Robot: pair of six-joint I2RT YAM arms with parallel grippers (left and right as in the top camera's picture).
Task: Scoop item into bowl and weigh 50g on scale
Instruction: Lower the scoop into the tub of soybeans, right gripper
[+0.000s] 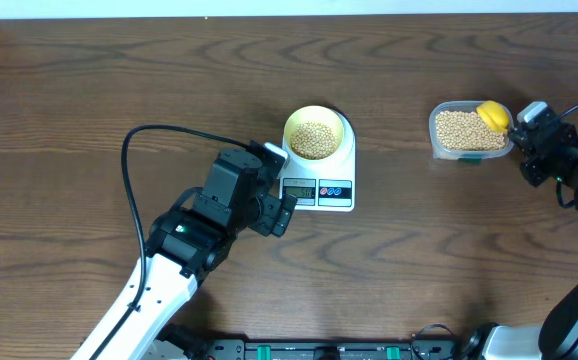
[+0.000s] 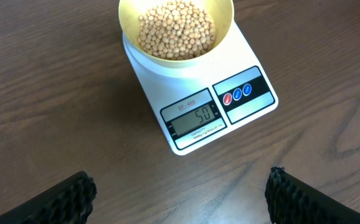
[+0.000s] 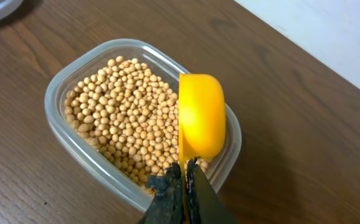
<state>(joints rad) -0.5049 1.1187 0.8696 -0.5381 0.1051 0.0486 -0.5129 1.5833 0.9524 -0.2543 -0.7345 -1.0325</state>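
The pale yellow-green bowl (image 1: 315,135) holds tan beans (image 2: 175,29) and sits on the white scale (image 1: 339,190). In the left wrist view the scale's display (image 2: 196,118) reads 50, below the bowl (image 2: 223,15). My left gripper (image 1: 280,185) is open and empty, at the scale's left front corner; its fingertips (image 2: 181,190) show spread over bare table. My right gripper (image 1: 521,125) is shut on the handle of a bright yellow scoop (image 3: 200,115), held on its side over the right end of a clear tub (image 3: 61,84) full of beans (image 3: 127,121).
The clear tub (image 1: 434,125) stands at the back right of the brown wooden table (image 1: 89,90). A black cable (image 1: 129,170) loops left of my left arm. The table's far edge meets a pale surface (image 3: 329,31) just behind the tub.
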